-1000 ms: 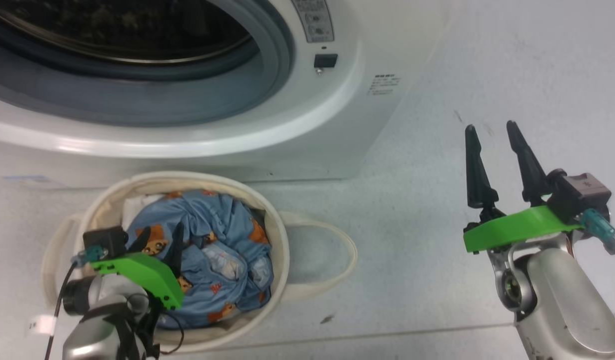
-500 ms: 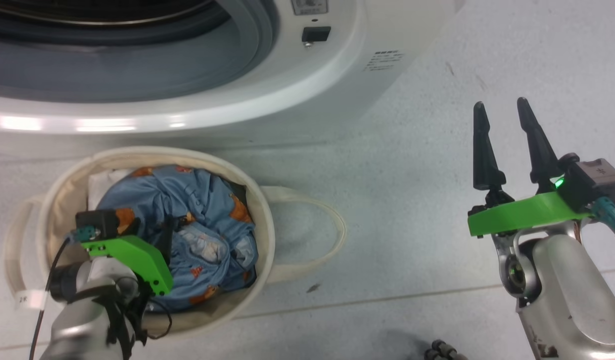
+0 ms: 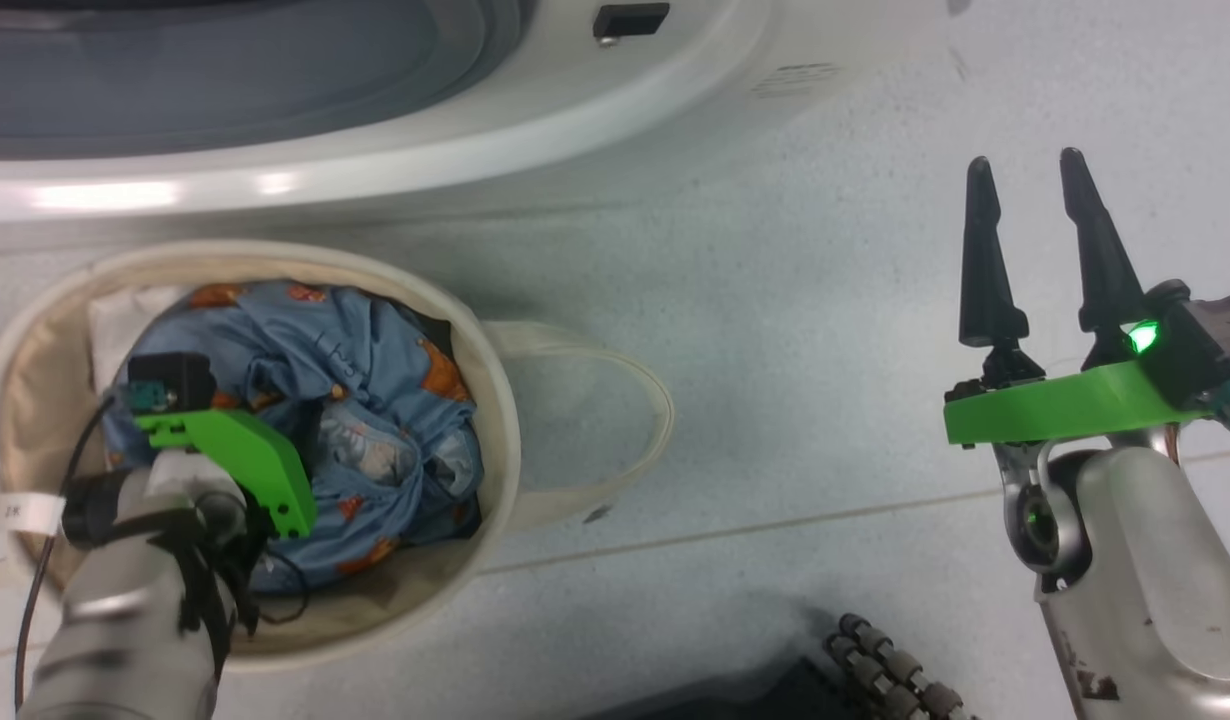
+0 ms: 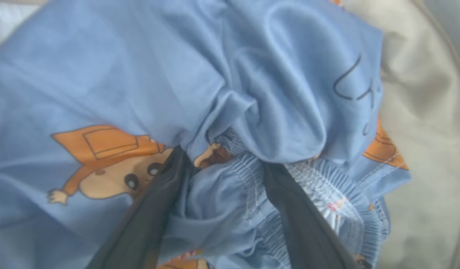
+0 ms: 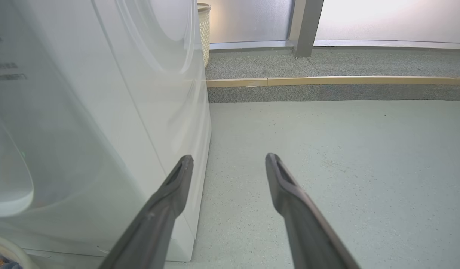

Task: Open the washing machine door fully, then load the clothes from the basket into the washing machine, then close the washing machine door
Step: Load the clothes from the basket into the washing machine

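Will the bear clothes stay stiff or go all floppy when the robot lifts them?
Probably floppy: the blue clothes are crumpled in soft folds. They likely dangle, and the bunched bundle may lift together from the basket.

This looks like a laundry corner of a home or a mock-up of one. A white box-shaped front-loading washing machine (image 3: 475, 170) stands directly on a pale speckled floor (image 3: 775, 350). Just before it sits a round cream canvas basket (image 3: 275, 262) full of soft blue bear-print clothes (image 3: 375, 360). Past the machine's side are a pale woven hamper (image 5: 204, 26), a raised grey stone step (image 5: 327, 63) edged with a wooden strip (image 5: 327, 80), and frosted glass panels (image 5: 252, 18) split by a grey metal post (image 5: 306, 26).
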Available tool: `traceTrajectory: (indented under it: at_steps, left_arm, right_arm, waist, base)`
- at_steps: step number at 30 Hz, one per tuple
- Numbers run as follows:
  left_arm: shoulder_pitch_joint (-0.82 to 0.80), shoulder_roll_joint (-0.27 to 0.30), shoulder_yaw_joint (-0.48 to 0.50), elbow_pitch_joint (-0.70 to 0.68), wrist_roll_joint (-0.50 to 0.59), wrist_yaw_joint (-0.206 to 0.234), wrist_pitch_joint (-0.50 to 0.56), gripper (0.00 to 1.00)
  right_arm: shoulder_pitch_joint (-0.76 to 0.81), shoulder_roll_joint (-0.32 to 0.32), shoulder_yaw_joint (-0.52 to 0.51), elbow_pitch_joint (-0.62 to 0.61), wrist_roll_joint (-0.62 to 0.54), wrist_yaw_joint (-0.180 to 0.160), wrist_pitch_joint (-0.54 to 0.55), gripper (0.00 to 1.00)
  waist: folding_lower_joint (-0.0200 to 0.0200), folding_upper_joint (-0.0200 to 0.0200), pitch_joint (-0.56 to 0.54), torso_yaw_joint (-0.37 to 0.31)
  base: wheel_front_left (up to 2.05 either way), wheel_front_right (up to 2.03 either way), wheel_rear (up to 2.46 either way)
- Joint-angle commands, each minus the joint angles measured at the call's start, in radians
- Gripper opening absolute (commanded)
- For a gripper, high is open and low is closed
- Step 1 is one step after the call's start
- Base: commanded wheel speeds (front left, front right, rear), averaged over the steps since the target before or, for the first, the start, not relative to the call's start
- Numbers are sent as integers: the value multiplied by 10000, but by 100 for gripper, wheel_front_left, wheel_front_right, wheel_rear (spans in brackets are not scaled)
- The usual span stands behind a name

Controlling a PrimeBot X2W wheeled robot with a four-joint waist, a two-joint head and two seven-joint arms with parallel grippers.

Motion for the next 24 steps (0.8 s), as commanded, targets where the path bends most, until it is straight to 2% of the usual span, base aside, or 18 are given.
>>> traceTrajectory:
  at_steps: [1, 5, 6, 7, 8, 15, 24]
  left_arm:
    - [-30, 385, 174, -55, -35, 58, -27, 100]
    - [-214, 340, 182, -53, -110, 137, 121, 100]
    - [-236, 335, 189, -52, -132, 161, 131, 76]
    - [-245, 329, 188, -52, -149, 165, 153, 14]
    - [-246, 327, 182, -52, -163, 161, 168, 0]
    - [-108, 275, 120, -51, -218, 82, -127, 0]
    - [292, -40, -14, -92, -411, -218, -1407, 0]
  right_arm:
    - [142, 97, 113, -372, -114, 4, -124, 100]
    - [116, 182, 162, -446, -154, 4, -124, 100]
    - [110, 201, 173, -456, -164, 4, -124, 100]
    - [102, 221, 177, -462, -173, 4, -124, 100]
    - [93, 239, 179, -458, -181, 4, -124, 100]
    - [62, 274, 223, -334, -173, 4, -124, 100]
    - [46, 226, 558, 237, 140, 4, -124, 100]
  waist:
    - [-2, 0, 310, -91]
    - [-2, 0, 520, -56]
    - [-2, 0, 542, -49]
    - [-2, 0, 552, -43]
    - [-2, 0, 547, -34]
    - [-2, 0, 198, 121]
    - [-2, 0, -1156, 584]
  base:
    - [0, 0, 0]
    - [0, 0, 0]
    - [0, 0, 0]
    - [0, 0, 0]
    - [0, 0, 0]
    - [0, 0, 0]
    - [0, 0, 0]
